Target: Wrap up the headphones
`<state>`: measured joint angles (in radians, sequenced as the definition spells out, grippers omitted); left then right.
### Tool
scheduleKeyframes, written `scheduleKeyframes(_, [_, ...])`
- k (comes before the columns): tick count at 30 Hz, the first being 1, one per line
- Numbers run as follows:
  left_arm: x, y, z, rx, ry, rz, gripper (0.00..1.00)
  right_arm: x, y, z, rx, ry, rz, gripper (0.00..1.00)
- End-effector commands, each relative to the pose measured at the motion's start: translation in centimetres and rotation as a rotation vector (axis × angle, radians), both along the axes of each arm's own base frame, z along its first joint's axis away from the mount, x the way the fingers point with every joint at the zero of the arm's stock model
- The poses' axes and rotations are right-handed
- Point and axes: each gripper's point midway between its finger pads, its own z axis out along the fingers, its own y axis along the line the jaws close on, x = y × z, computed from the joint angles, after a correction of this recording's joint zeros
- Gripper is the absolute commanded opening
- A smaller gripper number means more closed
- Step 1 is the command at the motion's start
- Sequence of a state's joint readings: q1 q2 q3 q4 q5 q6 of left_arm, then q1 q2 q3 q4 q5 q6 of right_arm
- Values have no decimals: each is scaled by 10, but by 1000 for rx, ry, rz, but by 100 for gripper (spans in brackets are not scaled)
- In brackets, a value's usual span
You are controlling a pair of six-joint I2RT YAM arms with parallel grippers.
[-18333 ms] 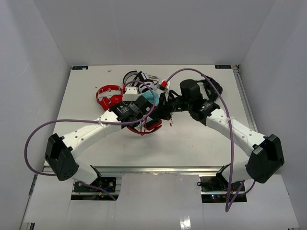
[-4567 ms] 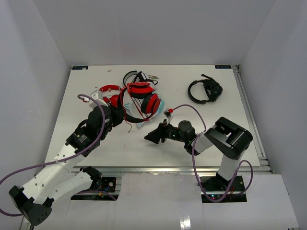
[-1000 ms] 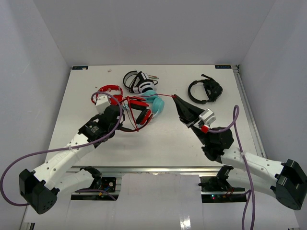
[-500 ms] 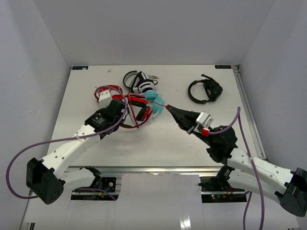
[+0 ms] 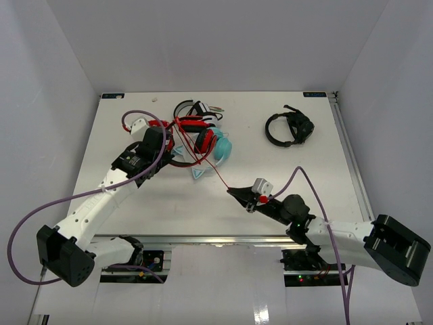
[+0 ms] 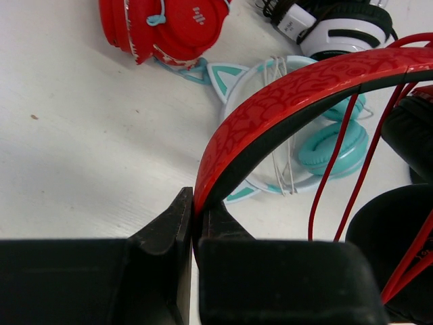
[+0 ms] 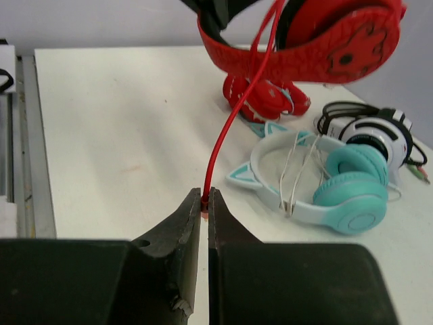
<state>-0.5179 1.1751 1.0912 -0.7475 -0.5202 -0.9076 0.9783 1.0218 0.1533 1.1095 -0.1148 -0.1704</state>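
Observation:
The headphones (image 5: pixel 197 139) are held above the table at left of middle. My left gripper (image 5: pixel 168 139) is shut on their red-and-black headband (image 6: pixel 284 101), with the black ear cups (image 6: pixel 396 244) hanging at the right of the left wrist view. The thin red cable (image 5: pixel 211 166) runs taut from the headphones down to my right gripper (image 5: pixel 230 190), which is shut on the cable's end (image 7: pixel 205 198) well above the table. Several turns of cable (image 6: pixel 338 156) cross the headband. The right wrist view shows a red ear cup (image 7: pixel 345 47) above.
A teal-and-white cat-ear pair (image 5: pixel 215 152) lies under the held headphones, also in the right wrist view (image 7: pixel 325 179). A smaller all-red pair (image 6: pixel 169 27) and a black-and-white pair (image 5: pixel 193 110) lie behind. An all-black headset (image 5: pixel 288 128) lies at back right.
My right gripper has swung from the table's middle toward the near edge, pulling the cable down and right. My left gripper has carried the headphones slightly back and turned them.

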Motion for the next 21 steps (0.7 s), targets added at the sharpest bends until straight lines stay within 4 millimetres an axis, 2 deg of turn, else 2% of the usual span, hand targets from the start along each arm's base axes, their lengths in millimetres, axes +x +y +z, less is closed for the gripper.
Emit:
scheduleKeyframes(1, [5,-23,53,-218,-146,-36,0,11,-4,19,132,-24,-66,8])
scheduleKeyframes(4, [-1,-31,69,-291,-182,-79,0,18,-1,7,142,-2,-89,8])
scheduleKeyframes(8, [-11,-45,79,-369,-185,-150,0,28,8,-3,148,23,-96,8])
scheduleKeyframes(13, [-27,-61,85,-453,-192,-256,0,43,23,-3,175,32,-103,8])
scheduleKeyframes(15, [-33,-64,79,-459,-178,-279,0,52,21,3,213,37,-137,8])
scheduleKeyframes(17, [-40,-70,69,-467,-159,-334,0,65,20,-3,232,57,-181,8])
scheduleKeyframes(21, [-49,-75,36,-438,-119,-412,0,84,19,0,285,62,-231,8])
